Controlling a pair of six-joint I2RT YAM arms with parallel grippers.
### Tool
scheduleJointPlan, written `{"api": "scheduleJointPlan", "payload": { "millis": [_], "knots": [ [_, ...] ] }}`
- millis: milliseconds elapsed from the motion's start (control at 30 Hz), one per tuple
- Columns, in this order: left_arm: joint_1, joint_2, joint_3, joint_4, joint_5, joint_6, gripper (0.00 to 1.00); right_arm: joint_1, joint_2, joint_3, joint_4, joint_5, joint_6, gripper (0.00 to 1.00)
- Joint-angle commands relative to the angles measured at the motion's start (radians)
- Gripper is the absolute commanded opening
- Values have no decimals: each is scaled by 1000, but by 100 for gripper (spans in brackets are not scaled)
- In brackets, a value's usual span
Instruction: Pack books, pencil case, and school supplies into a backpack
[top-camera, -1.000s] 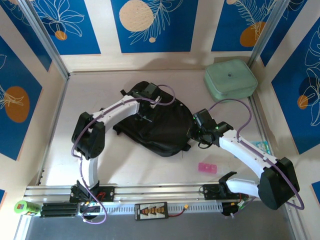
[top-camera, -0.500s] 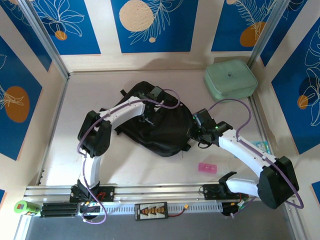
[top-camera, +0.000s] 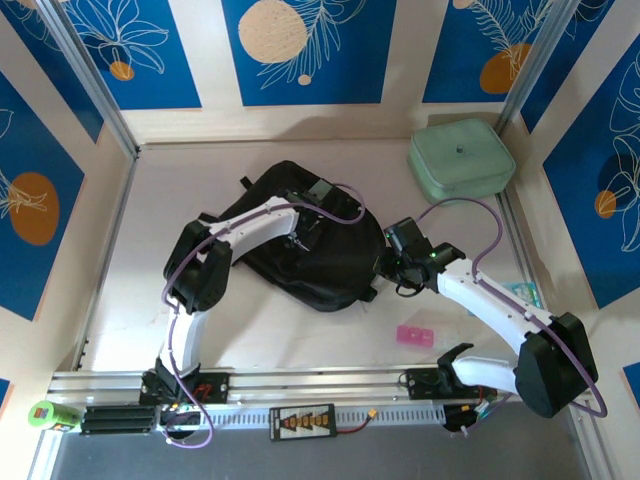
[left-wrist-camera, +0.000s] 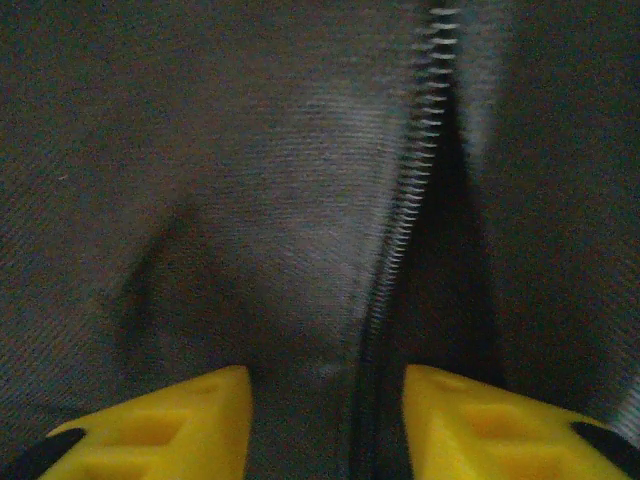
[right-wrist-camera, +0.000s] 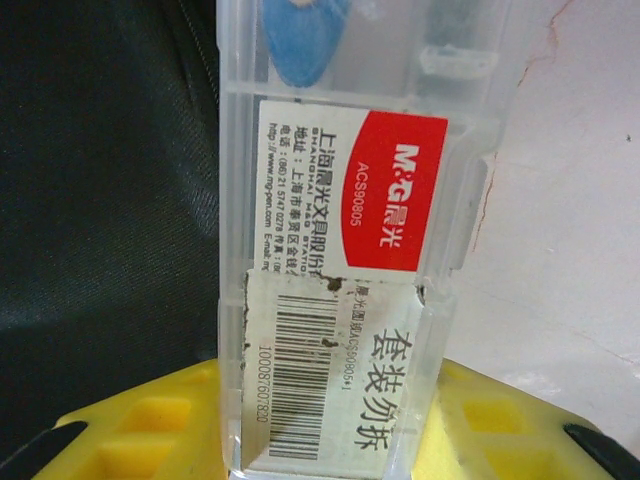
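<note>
On the black backpack (top-camera: 325, 270), laid mid-worktop (top-camera: 270, 330), the left fingers (left-wrist-camera: 180, 415) are held apart with the zip (left-wrist-camera: 410, 200) running between them; whether fabric is pinched cannot be told. At the backpack's right edge a clear packet (right-wrist-camera: 340, 250), marked with a red label and a barcode, is clamped between the right fingers (right-wrist-camera: 150, 430). A pink block (top-camera: 415, 335) is seen on the worktop nearer the bases, and a mint case (top-camera: 460, 160) in the far right corner.
</note>
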Motion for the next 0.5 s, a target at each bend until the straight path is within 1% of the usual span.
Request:
{"api": "scheduleJointPlan", "payload": {
  "millis": [0, 67, 200, 300, 333, 367, 400, 467],
  "knots": [
    [11, 1, -25, -26, -102, 0, 34, -6, 0, 25, 11, -13, 17, 38],
    [15, 10, -21, -38, -111, -1, 28, -4, 0, 25, 13, -14, 18, 38],
    [21, -1, -25, -36, -109, -8, 20, -4, -2, 26, 12, -14, 19, 38],
    [22, -21, -25, -24, -113, -6, 11, -4, -3, 26, 11, -14, 17, 39],
    [23, -28, -23, -23, -112, -6, 5, -4, -3, 25, 12, -16, 17, 39],
    [23, -36, -23, -20, -108, -4, 2, -4, -3, 25, 13, -15, 17, 38],
    [21, -43, -22, -19, -105, -2, 0, -4, -3, 25, 14, -16, 15, 39],
    [22, -64, -24, -18, -103, 3, 0, -3, -2, 25, 17, -17, 14, 38]
  ]
}}
